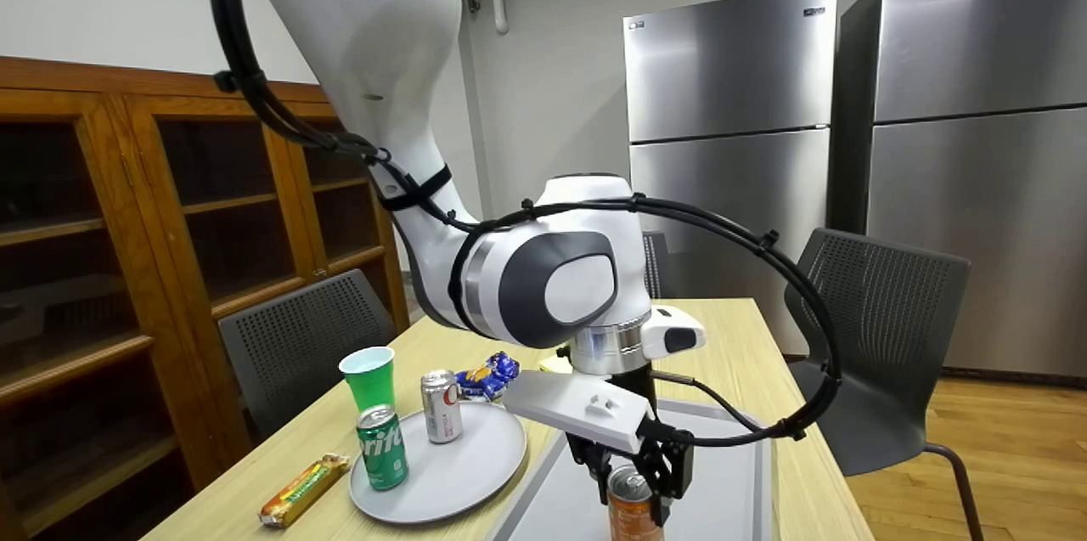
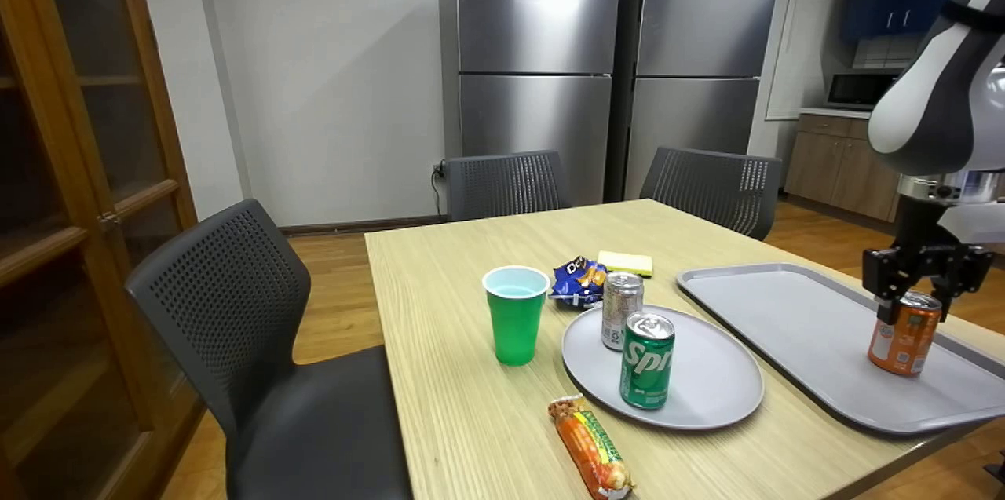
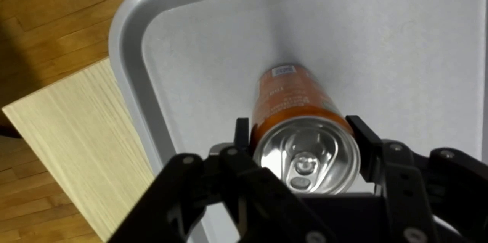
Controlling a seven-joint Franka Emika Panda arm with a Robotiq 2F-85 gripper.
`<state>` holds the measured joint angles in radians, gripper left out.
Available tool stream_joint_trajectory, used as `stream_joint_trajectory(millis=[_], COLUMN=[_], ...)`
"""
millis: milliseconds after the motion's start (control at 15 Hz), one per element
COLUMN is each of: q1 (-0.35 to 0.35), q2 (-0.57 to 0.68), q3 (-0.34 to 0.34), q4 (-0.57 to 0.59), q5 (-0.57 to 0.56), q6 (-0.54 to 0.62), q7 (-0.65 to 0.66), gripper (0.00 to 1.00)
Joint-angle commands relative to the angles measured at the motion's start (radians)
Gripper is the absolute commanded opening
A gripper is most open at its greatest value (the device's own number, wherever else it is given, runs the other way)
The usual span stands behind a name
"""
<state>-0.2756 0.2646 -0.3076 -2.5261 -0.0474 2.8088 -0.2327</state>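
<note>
Orange can, clamped in the gripper, stands with space to the tray rim.

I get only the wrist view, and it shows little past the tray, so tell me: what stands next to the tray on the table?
Observer: A round gray plate sits on the table beside the tray, in both exterior views.
Operator: Is anything on that plate?
Observer: Two cans stand upright on it: a green Sprite can and a silver can.
Operator: And around the gripper, anything I can't see?
Observer: Yes: in an exterior view, a black cable loops out from the arm and back in toward the gripper, above the orange can.
</note>
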Motion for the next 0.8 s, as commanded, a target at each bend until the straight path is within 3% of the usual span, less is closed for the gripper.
stream_joint_trajectory(millis=[0, 733], q1=[-0.034, -0.017], q2=[-0.010, -0.218], q3=[0.033, 0.138], q4=[0.006, -0.096], q5=[0.004, 0.088], q6=[-0.007, -0.011], q7=[-0.034, -0.187], gripper=[0.39, 0.39])
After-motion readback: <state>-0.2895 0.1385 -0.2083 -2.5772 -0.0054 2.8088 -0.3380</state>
